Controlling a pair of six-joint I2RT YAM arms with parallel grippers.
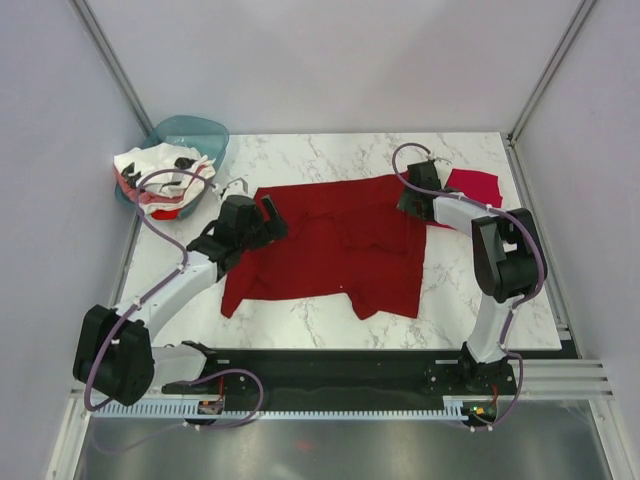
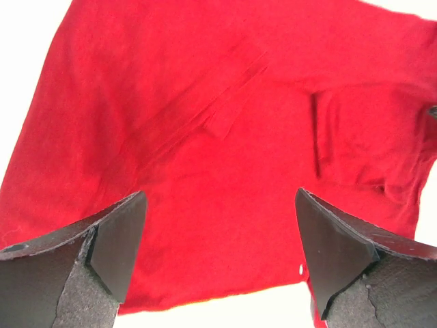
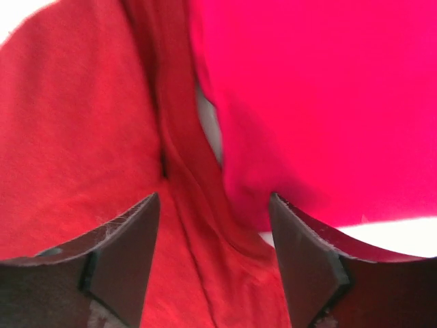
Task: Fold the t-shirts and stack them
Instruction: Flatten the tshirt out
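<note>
A dark red t-shirt (image 1: pixel 340 245) lies spread flat across the middle of the marble table (image 1: pixel 330 150). My left gripper (image 1: pixel 268 214) hovers over the shirt's left back corner. In the left wrist view this gripper (image 2: pixel 222 229) stands open above the dark red t-shirt (image 2: pixel 225 123), with nothing between its fingers (image 2: pixel 116 239). My right gripper (image 1: pixel 408 200) is at the shirt's right back corner. In the right wrist view that gripper (image 3: pixel 215 232) is open over a ridge of the dark red t-shirt (image 3: pixel 82 150), beside a folded crimson-pink t-shirt (image 3: pixel 321 102). That crimson-pink t-shirt (image 1: pixel 475 185) lies at the back right.
A teal basin (image 1: pixel 195 130) stands at the back left corner with white t-shirts (image 1: pixel 160 175) with red and black marks heaped in it. Grey walls close in the table on three sides. The arm bases sit on a black rail (image 1: pixel 340 370) at the near edge.
</note>
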